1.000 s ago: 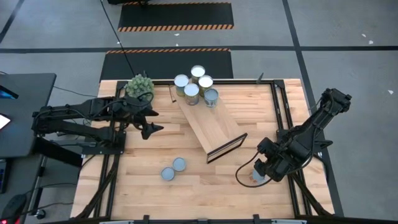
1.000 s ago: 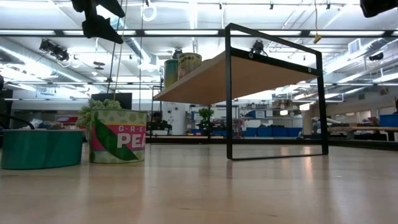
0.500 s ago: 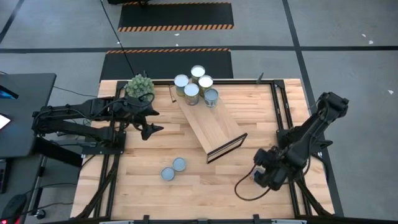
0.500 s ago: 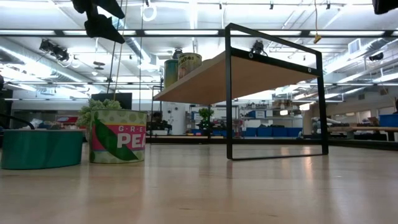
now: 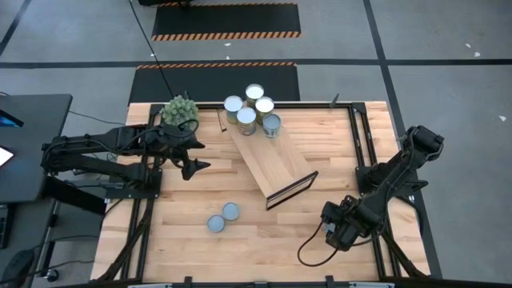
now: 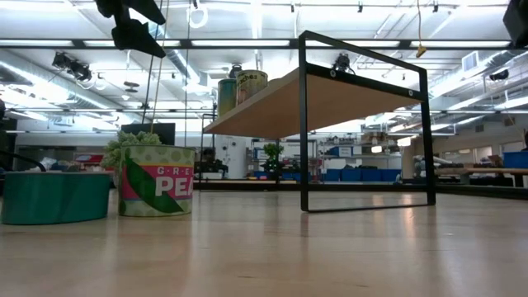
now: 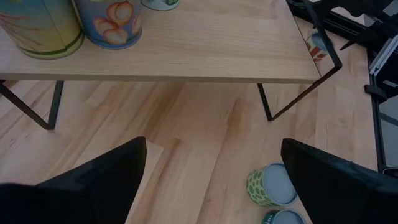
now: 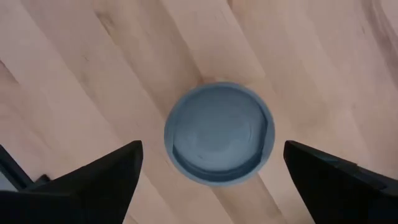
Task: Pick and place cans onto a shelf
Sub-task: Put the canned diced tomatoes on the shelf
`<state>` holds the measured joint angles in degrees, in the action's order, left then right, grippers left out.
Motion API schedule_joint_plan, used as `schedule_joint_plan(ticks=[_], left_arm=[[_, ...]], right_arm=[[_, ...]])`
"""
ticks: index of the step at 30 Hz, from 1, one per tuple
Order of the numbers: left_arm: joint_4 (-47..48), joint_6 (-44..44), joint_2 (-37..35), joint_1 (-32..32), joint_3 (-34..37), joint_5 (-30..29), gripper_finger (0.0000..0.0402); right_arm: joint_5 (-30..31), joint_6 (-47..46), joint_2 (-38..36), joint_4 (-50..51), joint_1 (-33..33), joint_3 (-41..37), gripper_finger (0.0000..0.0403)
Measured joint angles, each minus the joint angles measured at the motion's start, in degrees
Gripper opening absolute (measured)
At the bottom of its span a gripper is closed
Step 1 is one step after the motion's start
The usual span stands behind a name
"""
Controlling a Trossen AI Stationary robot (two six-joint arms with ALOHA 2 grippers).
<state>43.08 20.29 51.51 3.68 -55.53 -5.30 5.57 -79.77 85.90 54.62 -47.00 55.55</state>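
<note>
Right gripper (image 8: 211,186) wide open, hovering right over can (image 8: 219,132) on counter (image 8: 124,74). Left gripper (image 7: 211,180) open too, empty, facing shelf (image 7: 186,43).

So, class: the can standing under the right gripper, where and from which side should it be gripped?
Grip the can across its round side wall, coming straight down from above. It stands upright, lid facing the right gripper, whose open fingers already straddle it with bare table around.

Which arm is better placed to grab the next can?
Right. The right gripper is open directly over a can standing on the table. The left gripper is open farther off, beside the shelf.
</note>
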Motion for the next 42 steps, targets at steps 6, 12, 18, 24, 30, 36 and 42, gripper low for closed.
schedule_joint_plan(ticks=[6,12,18,24,30,36,42], left_arm=[[0.0,0.0,0.0,0.0,0.0,0.0,0.0377],[0.0,0.0,0.0,0.0,0.0,0.0,0.0377],[0.0,-0.1,0.0,0.0,0.0,0.0,0.0377],[0.0,-0.1,0.0,0.0,0.0,0.0,0.0377],[0.0,0.0,0.0,0.0,0.0,0.0,0.0377],[0.0,0.1,0.0,0.0,0.0,0.0,0.0377],[0.0,0.1,0.0,0.0,0.0,0.0,0.0377]], right_arm=[[-2.8,-0.1,0.0,0.4,-0.3,0.0,0.0399],[-5.1,-2.2,0.1,-0.7,-1.0,-0.4,0.0399],[-6.6,-7.4,0.1,-7.0,-1.0,-5.7,0.0399],[-4.7,-7.2,0.1,-7.6,0.6,-8.1,0.0399],[-1.2,-2.6,0.4,-10.5,2.5,-8.2,0.0399],[-0.1,-1.3,0.4,-11.5,5.3,-9.6,0.0398],[-1.3,-1.0,0.4,-16.6,6.0,-12.5,0.0375]])
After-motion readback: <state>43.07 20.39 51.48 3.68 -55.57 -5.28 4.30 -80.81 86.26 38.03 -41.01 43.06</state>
